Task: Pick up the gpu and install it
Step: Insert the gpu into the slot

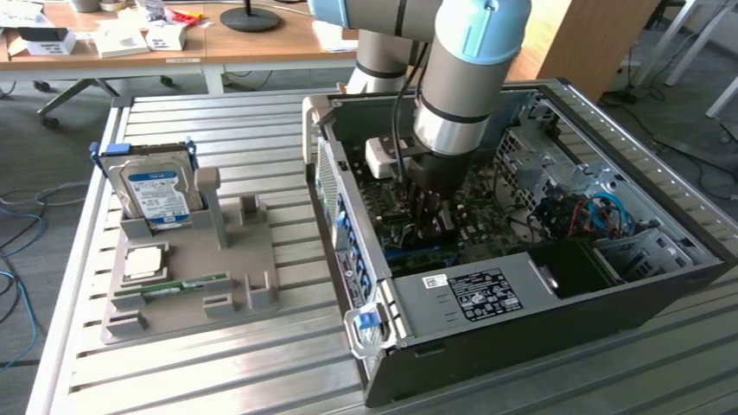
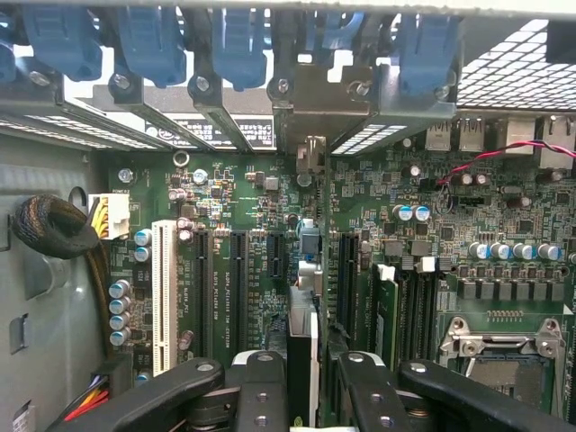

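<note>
Down inside the open computer case [image 1: 485, 346], right of centre in the exterior view, the gripper [image 1: 433, 194] hangs from the arm [image 1: 461, 78] over the motherboard [image 2: 234, 207]. In the wrist view the gripper [image 2: 306, 360] has its black fingers [image 2: 261, 373] drawn in against either face of the gpu [image 2: 303, 324], clamped on it. The card is seen edge-on as a thin upright strip between them. The gpu stands in line with the row of black expansion slots, its far end near the metal bracket at the case's rear wall; I cannot tell whether it is seated in a slot. A long white slot [image 2: 164, 283] lies a few slots away, and blue latches [image 2: 153, 40] line the rear openings. The empty processor socket [image 2: 504, 346] sits to the other side.

Well apart, at the exterior view's left, a grey holder [image 1: 196, 259] rests on the slatted metal surface [image 1: 207, 372]. It carries an upright hard drive [image 1: 158, 192] and a narrow green memory stick [image 1: 173, 286].
</note>
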Robot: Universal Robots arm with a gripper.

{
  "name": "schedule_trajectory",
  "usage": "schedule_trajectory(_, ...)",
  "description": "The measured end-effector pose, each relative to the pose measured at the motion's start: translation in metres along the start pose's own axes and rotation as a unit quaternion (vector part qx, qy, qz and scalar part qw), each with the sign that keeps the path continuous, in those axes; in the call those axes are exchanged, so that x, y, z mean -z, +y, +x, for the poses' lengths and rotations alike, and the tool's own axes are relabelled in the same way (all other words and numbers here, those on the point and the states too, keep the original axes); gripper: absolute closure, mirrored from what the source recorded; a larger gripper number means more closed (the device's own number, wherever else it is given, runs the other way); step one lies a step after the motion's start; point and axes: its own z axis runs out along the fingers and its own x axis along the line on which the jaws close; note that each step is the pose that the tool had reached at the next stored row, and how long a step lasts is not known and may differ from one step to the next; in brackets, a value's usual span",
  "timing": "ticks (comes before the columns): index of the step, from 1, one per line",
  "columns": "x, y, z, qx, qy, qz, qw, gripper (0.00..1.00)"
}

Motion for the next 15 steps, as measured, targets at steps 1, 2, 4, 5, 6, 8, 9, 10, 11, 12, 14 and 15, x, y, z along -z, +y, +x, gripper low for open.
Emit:
schedule_trajectory(1, 0.0000, 0.0000, 0.0000, 0.000, 0.0000, 0.0000, 1.0000, 0.73)
schedule_trajectory(2, 0.0001, 0.0000, 0.0000, 0.000, 0.0000, 0.0000, 1.0000, 0.73)
schedule_trajectory(4, 0.0001, 0.0000, 0.0001, 0.000, 0.0001, -0.0001, 1.0000, 0.73)
schedule_trajectory(5, 0.0001, 0.0000, 0.0001, 0.000, 0.0001, -0.0001, 1.0000, 0.73)
schedule_trajectory(6, 0.0001, 0.0000, 0.0000, 0.000, 0.0001, -0.0001, 1.0000, 0.73)
schedule_trajectory(8, 0.0001, 0.0000, 0.0001, 0.000, 0.0001, -0.0001, 1.0000, 0.73)
schedule_trajectory(9, 0.0001, 0.0000, 0.0001, 0.000, 0.0001, 0.0000, 1.0000, 0.73)
schedule_trajectory(10, 0.0001, 0.0000, 0.0001, 0.000, 0.0001, 0.0000, 1.0000, 0.73)
schedule_trajectory(11, 0.0001, 0.0000, 0.0001, 0.000, 0.0001, -0.0001, 1.0000, 0.73)
schedule_trajectory(12, 0.0001, 0.0000, 0.0001, 0.000, 0.0001, -0.0001, 1.0000, 0.73)
schedule_trajectory(14, 0.0001, 0.0000, 0.0001, 0.000, 0.0001, 0.0000, 1.0000, 0.73)
schedule_trajectory(15, 0.0001, 0.0000, 0.0001, 0.000, 0.0001, -0.0001, 1.0000, 0.73)
